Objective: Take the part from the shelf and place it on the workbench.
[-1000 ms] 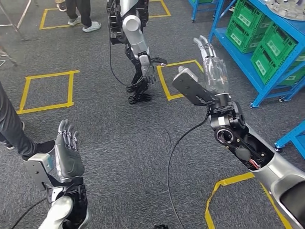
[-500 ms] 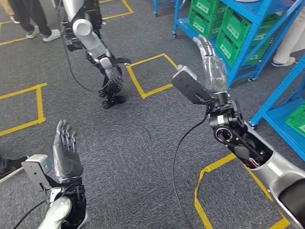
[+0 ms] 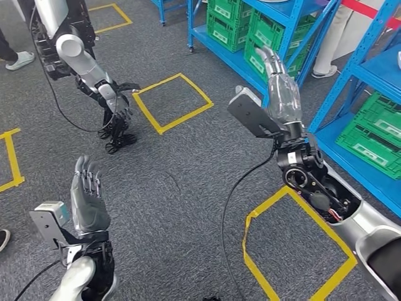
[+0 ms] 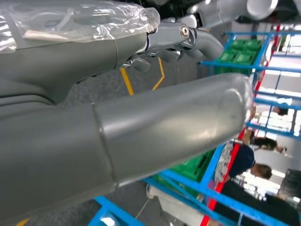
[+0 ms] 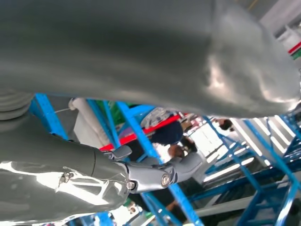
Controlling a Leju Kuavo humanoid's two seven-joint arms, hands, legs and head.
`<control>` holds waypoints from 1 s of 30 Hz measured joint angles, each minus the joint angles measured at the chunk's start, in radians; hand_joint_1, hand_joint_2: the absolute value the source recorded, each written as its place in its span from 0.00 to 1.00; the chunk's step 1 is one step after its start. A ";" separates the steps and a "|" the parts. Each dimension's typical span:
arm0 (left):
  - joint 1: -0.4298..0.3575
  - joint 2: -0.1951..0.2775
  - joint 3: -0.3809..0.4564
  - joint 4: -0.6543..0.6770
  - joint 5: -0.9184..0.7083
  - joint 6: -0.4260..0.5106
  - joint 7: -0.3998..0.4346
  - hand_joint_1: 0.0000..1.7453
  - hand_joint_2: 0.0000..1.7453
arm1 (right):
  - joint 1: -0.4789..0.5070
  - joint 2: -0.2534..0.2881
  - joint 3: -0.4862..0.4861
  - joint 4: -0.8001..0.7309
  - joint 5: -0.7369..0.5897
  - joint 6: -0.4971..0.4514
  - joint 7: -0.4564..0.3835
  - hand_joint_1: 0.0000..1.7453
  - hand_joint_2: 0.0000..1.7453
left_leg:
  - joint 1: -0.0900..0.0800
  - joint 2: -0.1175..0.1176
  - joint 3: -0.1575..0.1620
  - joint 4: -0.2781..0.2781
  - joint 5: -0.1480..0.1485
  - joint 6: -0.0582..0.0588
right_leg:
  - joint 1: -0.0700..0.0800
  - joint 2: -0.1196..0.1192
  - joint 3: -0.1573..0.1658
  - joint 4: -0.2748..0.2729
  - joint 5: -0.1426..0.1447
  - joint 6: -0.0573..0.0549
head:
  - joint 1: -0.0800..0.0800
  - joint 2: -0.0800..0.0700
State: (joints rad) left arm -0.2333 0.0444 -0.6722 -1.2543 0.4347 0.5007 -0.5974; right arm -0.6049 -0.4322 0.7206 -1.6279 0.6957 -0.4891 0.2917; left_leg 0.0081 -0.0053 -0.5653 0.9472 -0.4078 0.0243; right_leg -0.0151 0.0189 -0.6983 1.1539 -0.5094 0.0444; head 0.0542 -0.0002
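Note:
My left hand (image 3: 88,199) is raised low on the left, palm up, its fingers apart and nothing in it. My right hand (image 3: 282,89) reaches forward toward the blue shelf (image 3: 226,54), fingers straight and spread, and it holds nothing. Green crates (image 3: 230,20) fill the shelf's lower levels. A second blue shelf (image 3: 351,158) with a green crate (image 3: 376,143) stands on the right. The left wrist view shows the thick grey thumb (image 4: 170,123) and extended fingers (image 4: 184,37) with blue shelving (image 4: 271,66) behind. In the right wrist view the fingers (image 5: 152,176) are stretched out before blue shelf posts (image 5: 142,136). I cannot make out the part.
Another robot (image 3: 76,53) stands on the grey carpet at the far left, its cable trailing. Yellow tape squares (image 3: 172,100) mark the floor, one (image 3: 297,244) under my right arm. A person's light trouser legs (image 3: 331,37) stand between the shelves. A black cable (image 3: 232,207) hangs from my right arm.
The camera has swung right: the other robot and the floor marks slid left and the blue shelves came nearer. Both hands keep their pose, with nothing in them.

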 joint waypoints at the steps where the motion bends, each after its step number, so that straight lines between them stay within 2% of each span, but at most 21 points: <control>1: 0.001 0.000 0.000 0.000 0.000 0.000 0.000 0.00 0.00 | 0.002 0.000 0.000 0.000 0.000 0.000 0.000 0.00 0.00 | 0.000 0.013 0.000 0.000 -0.001 0.000 | -0.002 -0.007 -0.031 0.065 -0.024 0.004 | 0.004 0.000; 2: 0.002 0.000 0.000 0.000 0.000 0.000 0.000 0.00 0.00 | 0.003 0.000 0.000 0.000 0.000 0.000 0.000 0.00 0.00 | 0.000 0.026 0.000 0.000 -0.002 0.000 | -0.004 -0.010 -0.047 0.099 -0.030 0.006 | 0.008 0.000; 3: 0.002 0.000 0.000 0.000 0.000 0.000 0.000 0.00 0.00 | 0.004 0.000 0.000 0.000 0.000 0.000 0.000 0.00 0.00 | 0.000 0.038 0.001 0.001 -0.003 -0.001 | -0.005 -0.014 -0.043 0.091 -0.016 0.008 | 0.012 0.000; 4: 0.002 0.000 0.000 0.000 0.000 0.000 0.000 0.00 0.00 | 0.004 0.000 0.000 0.000 0.000 0.000 0.000 0.00 0.00 | 0.001 0.050 0.002 0.002 -0.005 -0.004 | -0.006 -0.021 -0.016 0.041 0.015 0.009 | 0.015 0.000; 6: 0.001 -0.001 0.000 0.000 0.000 0.000 0.000 0.00 0.00 | 0.002 0.000 -0.001 0.000 0.000 0.000 0.000 0.00 0.00 | -0.001 0.070 0.007 0.004 -0.012 -0.012 | -0.002 -0.061 0.066 -0.111 0.076 0.008 | 0.023 0.000; 7: 0.000 -0.001 0.000 0.000 0.000 0.000 0.000 0.00 0.00 | 0.002 0.000 -0.002 -0.001 0.000 0.000 0.000 0.00 0.00 | -0.004 0.079 0.009 0.006 -0.015 -0.017 | 0.001 -0.075 0.094 -0.166 0.093 0.002 | 0.026 0.000; 8: 0.000 -0.001 0.000 0.000 0.000 0.000 0.000 0.00 0.00 | 0.002 0.000 -0.003 -0.001 0.000 0.000 0.000 0.00 0.00 | -0.007 0.087 0.011 0.008 -0.017 -0.021 | 0.004 -0.083 0.108 -0.194 0.097 -0.005 | 0.026 0.000; 10: -0.001 -0.001 0.000 0.000 0.000 0.000 0.000 0.00 0.00 | 0.003 0.000 -0.004 -0.003 0.000 -0.001 0.002 0.00 0.00 | -0.011 0.105 0.015 0.008 -0.021 -0.028 | 0.007 -0.062 0.107 -0.198 0.095 -0.020 | 0.018 0.000; 11: -0.001 -0.001 0.000 0.000 0.001 0.000 0.000 0.00 0.00 | 0.004 0.000 -0.005 -0.005 0.000 -0.002 0.004 0.00 0.00 | -0.009 0.105 0.017 0.013 -0.027 -0.033 | 0.006 -0.051 0.108 -0.199 0.096 -0.026 | 0.013 0.000; 13: -0.002 -0.001 0.000 0.000 0.001 0.000 -0.001 0.00 0.00 | 0.005 0.000 -0.008 -0.010 0.000 -0.005 0.008 0.00 0.00 | -0.003 0.073 -0.003 0.070 -0.066 -0.041 | 0.002 -0.029 0.111 -0.201 0.099 -0.038 | 0.003 0.000; 15: 0.000 0.001 0.000 0.000 0.002 0.000 -0.002 0.00 0.00 | 0.007 0.000 -0.010 -0.016 -0.001 -0.007 0.011 0.00 0.00 | -0.002 0.027 -0.067 0.209 -0.134 -0.044 | 0.002 -0.008 0.112 -0.201 0.101 -0.046 | -0.009 0.000; 16: 0.001 0.001 0.000 0.000 0.002 -0.001 -0.002 0.00 0.00 | 0.010 0.000 -0.009 -0.017 -0.001 -0.008 0.012 0.00 0.00 | -0.002 0.018 -0.103 0.280 -0.158 -0.044 | 0.003 0.004 0.112 -0.201 0.101 -0.048 | -0.014 0.000; 17: 0.003 0.002 0.000 0.000 0.003 -0.001 -0.002 0.00 0.00 | 0.014 0.000 -0.009 -0.018 -0.001 -0.008 0.014 0.00 0.00 | -0.003 0.013 -0.129 0.325 -0.166 -0.043 | 0.004 0.017 0.112 -0.201 0.101 -0.048 | -0.018 0.000; 18: 0.004 0.003 0.000 0.000 0.004 -0.001 -0.002 0.00 0.00 | 0.017 0.000 -0.009 -0.019 -0.001 -0.009 0.015 0.00 0.00 | -0.003 0.011 -0.136 0.328 -0.152 -0.040 | 0.005 0.032 0.113 -0.201 0.101 -0.048 | -0.020 0.000; 19: 0.005 0.003 0.000 0.000 0.004 -0.001 -0.002 0.00 0.00 | 0.019 0.000 -0.009 -0.020 -0.001 -0.009 0.016 0.00 0.00 | -0.003 0.006 -0.123 0.289 -0.120 -0.035 | 0.006 0.046 0.114 -0.201 0.101 -0.049 | -0.020 0.000; 20: 0.005 0.004 0.000 0.000 0.005 -0.001 -0.002 0.00 0.00 | 0.019 0.000 -0.009 -0.022 -0.001 -0.009 0.016 0.00 0.00 | -0.004 -0.006 -0.094 0.218 -0.078 -0.029 | 0.006 0.060 0.115 -0.201 0.101 -0.048 | -0.021 0.000; 22: 0.004 0.004 0.000 0.000 0.005 -0.001 -0.002 0.00 0.00 | 0.020 0.000 -0.009 -0.026 -0.001 -0.010 0.017 0.00 0.00 | -0.002 -0.050 -0.033 0.075 -0.016 -0.019 | 0.007 0.086 0.114 -0.198 0.101 -0.045 | -0.021 0.000; 24: 0.004 0.005 0.000 -0.001 0.005 -0.001 -0.002 0.00 0.00 | 0.023 -0.001 -0.010 -0.029 -0.001 -0.011 0.018 0.00 0.00 | -0.002 -0.069 -0.009 0.019 -0.004 -0.015 | 0.003 0.109 0.108 -0.198 0.102 -0.036 | -0.020 0.000; 26: 0.002 0.003 0.000 -0.001 0.006 -0.002 -0.003 0.00 0.00 | 0.029 -0.004 -0.012 -0.032 -0.001 -0.011 0.019 0.00 0.00 | -0.002 -0.047 -0.003 0.009 -0.002 -0.011 | -0.001 0.124 0.102 -0.201 0.104 -0.025 | -0.020 0.000; 28: -0.001 -0.001 0.000 -0.002 0.005 -0.003 -0.003 0.00 0.00 | 0.030 -0.009 -0.016 -0.035 -0.001 -0.012 0.019 0.00 0.00 | 0.002 -0.023 0.005 -0.007 0.004 -0.003 | 0.003 0.080 0.081 -0.161 0.076 -0.016 | -0.011 0.000; 30: 0.000 -0.003 0.000 -0.003 0.005 -0.005 -0.003 0.00 0.00 | 0.031 -0.012 -0.019 -0.038 -0.001 -0.013 0.019 0.00 0.00 | 0.002 0.001 0.009 -0.015 0.006 0.002 | 0.004 0.015 0.025 -0.037 0.010 -0.006 | 0.002 0.000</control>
State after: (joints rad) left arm -0.2331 0.0417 -0.6722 -1.2570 0.4399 0.4961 -0.6004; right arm -0.5742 -0.4437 0.7018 -1.6657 0.6950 -0.5017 0.3109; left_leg 0.0103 -0.0042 -0.5561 0.9324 -0.4021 0.0260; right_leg -0.0110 0.0335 -0.6731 1.1166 -0.4993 0.0381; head 0.0562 -0.0004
